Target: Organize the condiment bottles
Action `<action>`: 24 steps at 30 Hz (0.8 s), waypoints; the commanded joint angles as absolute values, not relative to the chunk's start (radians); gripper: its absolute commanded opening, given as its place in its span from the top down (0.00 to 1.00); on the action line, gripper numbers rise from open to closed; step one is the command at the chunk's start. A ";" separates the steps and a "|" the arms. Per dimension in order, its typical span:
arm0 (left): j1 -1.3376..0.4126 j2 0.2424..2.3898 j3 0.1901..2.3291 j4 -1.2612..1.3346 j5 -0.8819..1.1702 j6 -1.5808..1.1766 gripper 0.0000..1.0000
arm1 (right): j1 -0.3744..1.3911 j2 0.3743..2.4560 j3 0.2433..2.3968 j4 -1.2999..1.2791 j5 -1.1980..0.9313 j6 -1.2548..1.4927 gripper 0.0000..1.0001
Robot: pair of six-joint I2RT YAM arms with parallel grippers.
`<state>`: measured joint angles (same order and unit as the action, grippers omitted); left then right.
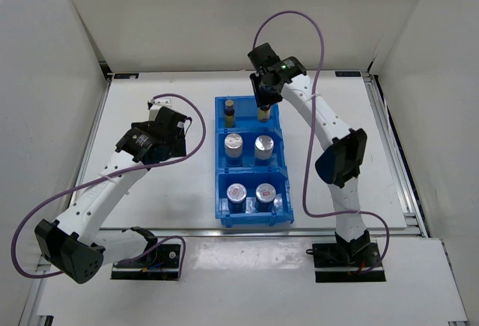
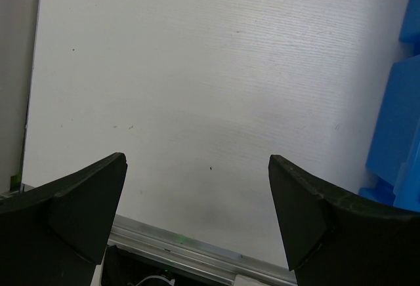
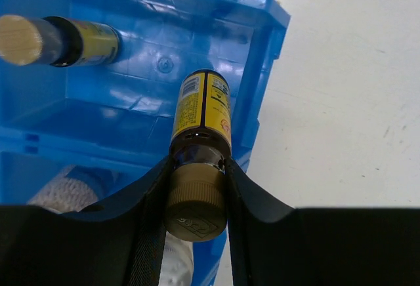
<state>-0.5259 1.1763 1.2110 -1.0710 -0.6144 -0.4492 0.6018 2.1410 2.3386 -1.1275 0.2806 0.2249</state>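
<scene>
1. Blue plastic three-compartment bin [image 1: 251, 220] on the white counter [image 1: 187, 199]. I use it as the reference for every entry below.

2. Far compartment of the bin, left side: slim dark-brown bottle with a gold cap [image 1: 230, 109] [image 3: 65, 40], standing free with nothing touching it.

3. Far compartment of the bin, right side: second dark-brown bottle with a yellow label and gold cap [image 1: 263, 114] [image 3: 200, 112], close to the bin's right wall. I cannot tell whether its base rests on the compartment floor.

4. Right end effector [image 1: 263, 102] [image 3: 198, 164], above the bin's far right compartment. Its fingers are closed snugly on the second dark-brown bottle, gripping the neck just under the cap.

5. Middle compartment of the bin: left silver-capped bottle [image 1: 235, 145] and right silver-capped bottle [image 1: 264, 145], upright side by side.

6. Near compartment of the bin: left squat grey jar with a red-white lid label [image 1: 236, 191] and right squat grey jar [image 1: 266, 191], side by side.

7. Left end effector [image 1: 161, 135] [image 2: 197, 161], well to the left of the bin over bare counter. Its fingers are spread wide and hold nothing. The bin's blue wall shows at the right edge of this wrist view.
</scene>
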 commanded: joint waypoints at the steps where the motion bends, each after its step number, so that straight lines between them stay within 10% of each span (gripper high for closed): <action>1: -0.529 1.144 1.244 -1.060 -0.630 -0.449 0.00 | 0.597 2.183 2.396 -1.118 0.273 0.193 0.99; 8: -0.529 1.144 1.244 -1.051 -0.630 -0.449 0.00 | 0.597 2.226 2.356 -1.072 0.236 0.193 0.99; 24: -0.529 1.154 1.244 -1.051 -0.630 -0.449 0.00 | 0.568 2.253 2.306 -1.062 0.196 0.193 0.44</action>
